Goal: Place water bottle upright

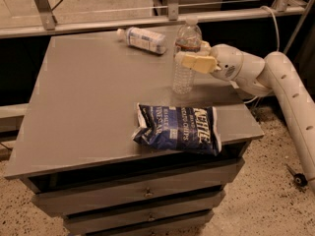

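Observation:
The water bottle (185, 58) is clear and ribbed, with a white cap and a narrow label band near its shoulder. It stands upright on the grey table top (88, 97), right of centre. My gripper (189, 58) reaches in from the right at the bottle's mid-height. Its cream fingers (197, 63) sit around the bottle's body, with one finger across the front and the other behind the bottle.
A second bottle (142, 38) with a wide white label lies on its side at the back of the table. A blue Kettle chips bag (178, 129) lies near the front right edge. Drawers are under the top. A railing runs behind the table.

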You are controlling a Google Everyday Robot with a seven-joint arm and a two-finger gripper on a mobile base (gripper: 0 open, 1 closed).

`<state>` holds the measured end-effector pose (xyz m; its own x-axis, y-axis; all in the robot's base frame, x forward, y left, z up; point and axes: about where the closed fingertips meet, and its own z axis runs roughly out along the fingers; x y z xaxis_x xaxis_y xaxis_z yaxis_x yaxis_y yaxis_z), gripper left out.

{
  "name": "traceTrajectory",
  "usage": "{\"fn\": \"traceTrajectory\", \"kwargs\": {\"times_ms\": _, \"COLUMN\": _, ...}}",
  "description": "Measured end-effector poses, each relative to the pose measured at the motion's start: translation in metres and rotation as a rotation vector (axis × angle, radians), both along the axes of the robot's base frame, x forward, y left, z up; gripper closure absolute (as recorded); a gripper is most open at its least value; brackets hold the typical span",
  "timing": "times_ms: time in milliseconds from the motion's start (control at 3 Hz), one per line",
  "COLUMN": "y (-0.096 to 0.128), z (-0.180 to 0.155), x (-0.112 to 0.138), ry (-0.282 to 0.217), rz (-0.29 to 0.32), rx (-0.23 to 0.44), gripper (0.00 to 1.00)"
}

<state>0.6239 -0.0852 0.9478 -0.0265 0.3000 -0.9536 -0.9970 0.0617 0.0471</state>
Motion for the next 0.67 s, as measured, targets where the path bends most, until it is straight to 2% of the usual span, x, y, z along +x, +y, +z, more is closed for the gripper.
{"fn": "traceTrajectory", "kwargs": {"times_ms": 333, "y": 0.000, "z": -0.007, "x": -0.012, "ry": -0.007, "rz": 0.040, "rx": 0.022, "gripper": 0.05}}
{"fn": "traceTrajectory", "kwargs": {"times_ms": 667, "y": 0.001, "z": -0.012, "x": -0.022, "ry": -0.011, "rz": 0.072, "rx": 0.033, "gripper": 0.00}}
